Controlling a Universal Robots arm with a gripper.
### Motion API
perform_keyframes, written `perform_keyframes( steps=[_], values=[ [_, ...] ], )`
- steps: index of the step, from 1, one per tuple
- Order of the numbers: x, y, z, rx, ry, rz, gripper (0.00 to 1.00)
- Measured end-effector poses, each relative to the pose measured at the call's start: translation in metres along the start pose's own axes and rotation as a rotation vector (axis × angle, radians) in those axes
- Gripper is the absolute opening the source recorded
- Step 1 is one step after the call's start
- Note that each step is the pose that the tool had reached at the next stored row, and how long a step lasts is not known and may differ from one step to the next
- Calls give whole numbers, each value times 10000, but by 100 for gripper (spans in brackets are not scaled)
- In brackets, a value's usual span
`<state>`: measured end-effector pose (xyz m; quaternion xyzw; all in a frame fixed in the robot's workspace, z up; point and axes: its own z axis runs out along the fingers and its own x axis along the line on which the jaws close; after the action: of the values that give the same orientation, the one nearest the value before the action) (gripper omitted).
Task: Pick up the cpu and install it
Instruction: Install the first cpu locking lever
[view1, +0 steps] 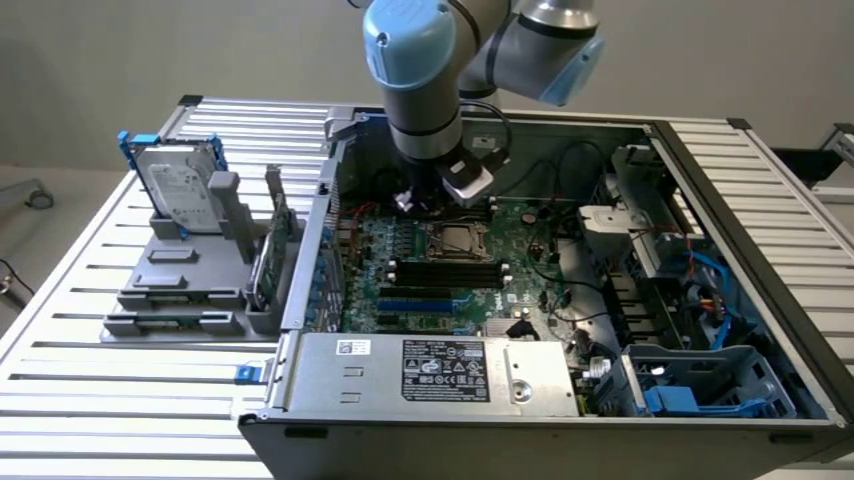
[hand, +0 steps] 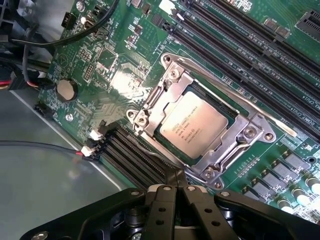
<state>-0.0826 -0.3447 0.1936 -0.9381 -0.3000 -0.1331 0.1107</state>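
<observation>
— Where do we see the cpu (hand: 194, 126)?
— Lying in the metal-framed socket (hand: 248, 131) of the green board (view1: 523, 262), near the middle of the exterior view, inside the open case (view1: 400, 445).
— And our gripper (hand: 175, 181)?
— Fingers pressed together, gripping nothing, hovering over the board close beside the socket.
</observation>
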Motion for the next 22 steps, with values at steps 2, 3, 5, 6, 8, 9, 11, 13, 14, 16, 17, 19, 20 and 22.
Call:
perform_keyframes(
  steps=[2, 3, 5, 6, 8, 9, 11, 13, 14, 16, 17, 19, 20, 22],
  values=[
    [5, 4, 3, -2, -2, 0, 11],
    [7, 6, 5, -3, -2, 0, 11],
    [11, 10, 8, -5, -4, -1, 11],
    [13, 12, 10, -7, -6, -1, 11],
    [17, 16, 14, -9, -7, -1, 11],
    [19, 18, 16, -10, -8, -2, 11],
    [23, 23, 19, -13, -11, -2, 11],
    [28, 27, 23, -18, -13, -3, 11],
    [31, 30, 25, -20, -15, -4, 11],
    [35, 34, 29, -26, -20, -5, 11],
    [38, 36, 30, -28, -21, -6, 11],
    [43, 41, 34, -32, -24, -7, 11],
    [46, 44, 36, -34, -25, -7, 11],
    [52, 49, 38, -39, -29, -8, 11]
  ],
)
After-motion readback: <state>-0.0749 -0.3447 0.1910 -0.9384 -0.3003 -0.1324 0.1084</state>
